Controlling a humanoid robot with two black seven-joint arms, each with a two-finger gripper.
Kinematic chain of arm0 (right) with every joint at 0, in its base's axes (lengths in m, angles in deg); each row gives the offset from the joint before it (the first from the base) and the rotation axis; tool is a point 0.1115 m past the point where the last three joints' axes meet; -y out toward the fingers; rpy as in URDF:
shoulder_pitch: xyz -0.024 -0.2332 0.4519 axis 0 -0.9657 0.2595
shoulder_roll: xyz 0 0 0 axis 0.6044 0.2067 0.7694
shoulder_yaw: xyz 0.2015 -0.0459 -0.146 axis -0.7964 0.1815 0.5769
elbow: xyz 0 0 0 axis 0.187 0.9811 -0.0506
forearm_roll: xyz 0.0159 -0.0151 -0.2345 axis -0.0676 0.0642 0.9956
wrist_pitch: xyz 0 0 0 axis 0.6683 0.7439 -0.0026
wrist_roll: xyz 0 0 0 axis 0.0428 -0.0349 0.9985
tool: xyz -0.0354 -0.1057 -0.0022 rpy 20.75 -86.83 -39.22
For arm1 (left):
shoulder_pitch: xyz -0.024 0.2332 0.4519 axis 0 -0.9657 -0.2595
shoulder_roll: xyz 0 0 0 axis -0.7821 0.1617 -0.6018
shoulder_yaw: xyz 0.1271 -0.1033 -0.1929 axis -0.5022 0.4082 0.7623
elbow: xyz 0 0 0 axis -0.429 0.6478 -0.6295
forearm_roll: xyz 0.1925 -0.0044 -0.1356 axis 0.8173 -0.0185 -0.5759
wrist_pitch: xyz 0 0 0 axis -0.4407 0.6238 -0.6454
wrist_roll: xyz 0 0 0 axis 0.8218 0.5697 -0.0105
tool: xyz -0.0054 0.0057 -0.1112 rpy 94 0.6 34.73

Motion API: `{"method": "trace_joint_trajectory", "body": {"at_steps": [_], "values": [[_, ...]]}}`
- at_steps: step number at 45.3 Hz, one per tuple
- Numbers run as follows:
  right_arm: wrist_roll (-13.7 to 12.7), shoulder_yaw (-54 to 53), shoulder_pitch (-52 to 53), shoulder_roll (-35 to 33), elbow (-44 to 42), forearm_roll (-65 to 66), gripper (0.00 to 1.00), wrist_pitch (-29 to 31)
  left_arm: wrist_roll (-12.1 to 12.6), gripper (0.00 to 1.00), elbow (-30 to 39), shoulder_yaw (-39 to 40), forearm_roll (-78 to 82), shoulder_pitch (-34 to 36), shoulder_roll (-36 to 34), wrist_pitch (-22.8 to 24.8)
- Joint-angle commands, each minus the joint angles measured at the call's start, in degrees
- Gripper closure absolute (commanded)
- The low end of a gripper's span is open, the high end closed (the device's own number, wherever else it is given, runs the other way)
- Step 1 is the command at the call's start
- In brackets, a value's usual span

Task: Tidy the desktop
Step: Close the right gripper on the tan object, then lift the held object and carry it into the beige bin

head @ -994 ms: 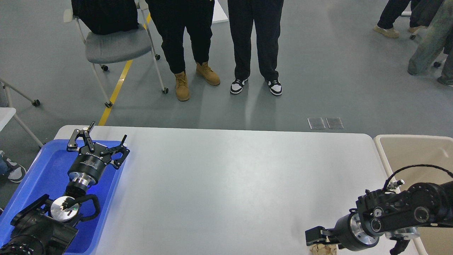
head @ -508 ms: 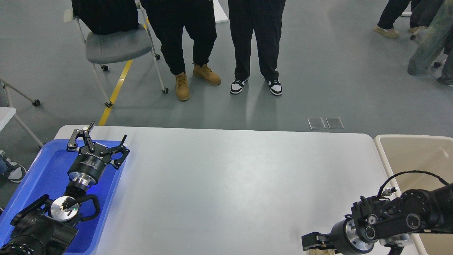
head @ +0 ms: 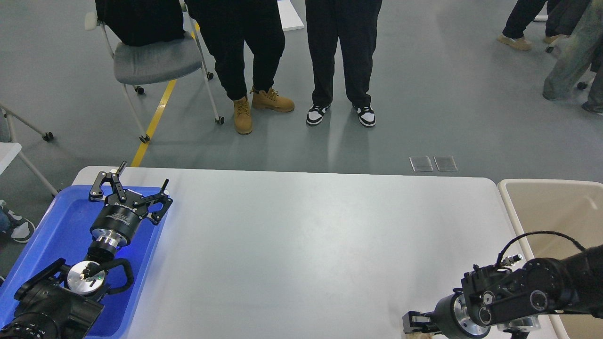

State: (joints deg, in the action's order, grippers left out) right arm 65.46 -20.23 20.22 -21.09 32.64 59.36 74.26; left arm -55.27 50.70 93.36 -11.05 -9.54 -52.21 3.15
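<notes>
Down at the table's (head: 301,235) near right edge, our right gripper (head: 414,326) sits over a crumpled paper scrap (head: 420,335) — can't tell if it's gripping. Looks light, squishy — pinch mid-wad. Left gripper (head: 129,190) gapes empty over the blue tray (head: 56,226).

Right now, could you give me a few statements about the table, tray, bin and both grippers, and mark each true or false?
1. The left gripper is open over the blue tray. True.
2. The beige bin stands at the left end of the table. False: it is at the right end; the tray is at the left.
3. The right gripper is low at the table's near right edge. True; whether it is open or shut cannot be told.
4. Three cups stand in the middle of the table. False: no cups show there.
5. The left gripper holds a bottle. False: nothing is between its fingers.
</notes>
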Motion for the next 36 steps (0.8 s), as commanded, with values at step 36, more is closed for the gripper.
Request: {"method": "trace_joint_trajectory", "body": {"at_steps": [36], "values": [[1.3, 15.0, 33.5, -24.4, 16.9, 3.4, 1.0, 17.2, 0.1, 0.0, 0.0, 0.0, 0.1, 0.0, 0.0, 0.0]]}}
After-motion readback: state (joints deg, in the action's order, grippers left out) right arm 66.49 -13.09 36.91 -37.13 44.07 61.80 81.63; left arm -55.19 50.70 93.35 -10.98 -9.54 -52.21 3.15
